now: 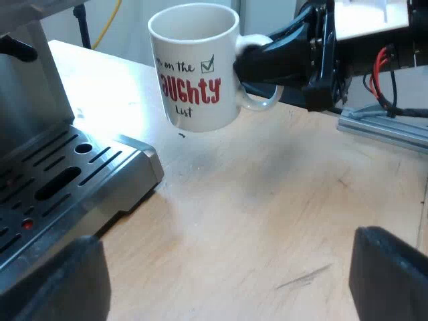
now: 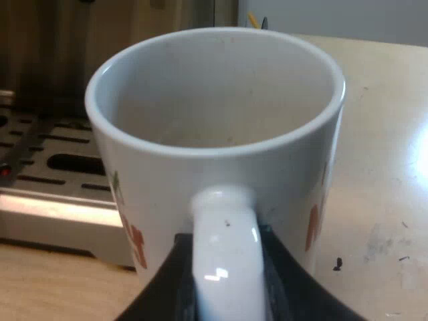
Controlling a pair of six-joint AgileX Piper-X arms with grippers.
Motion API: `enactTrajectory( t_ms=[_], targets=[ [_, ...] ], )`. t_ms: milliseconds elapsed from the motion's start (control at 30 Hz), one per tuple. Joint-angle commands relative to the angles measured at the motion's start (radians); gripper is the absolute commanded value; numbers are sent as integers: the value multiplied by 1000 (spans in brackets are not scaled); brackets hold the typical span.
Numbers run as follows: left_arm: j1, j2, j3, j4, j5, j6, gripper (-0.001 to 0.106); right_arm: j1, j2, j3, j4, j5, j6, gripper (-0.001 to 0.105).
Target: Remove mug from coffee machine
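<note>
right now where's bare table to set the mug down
Bare table lies open between the drip tray, the mug and the metal rail. It is crowded at the mug's handle, where the right gripper clamps it.

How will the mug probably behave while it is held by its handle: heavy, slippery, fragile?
The mug looks glazed and rigid, so it should not flex, but may chip if knocked. Its inside looks empty, so likely light. The right gripper holds only the glossy handle, so the mug might swivel or slip.
</note>
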Motion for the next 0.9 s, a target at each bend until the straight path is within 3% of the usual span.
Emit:
enactTrajectory(
  t_ms=[33,233,467,800,900],
  targets=[
    [-5,1,-9,-15,-47,1,87,-21,-15,7,-49,26,22,0],
    [-5,1,-9,-32,-48,-3,87,-111,-15,38,-97,22,28,0],
    [-5,1,-9,-32,-48,-6,87,-221,19,38,-132,-34,-40,0],
    [-5,1,-9,-31,-48,-8,87,-394,117,68,-320,-209,-59,0],
    [-5,1,-9,-31,-48,-8,87,-415,157,71,-332,-234,-91,0]
  ],
)
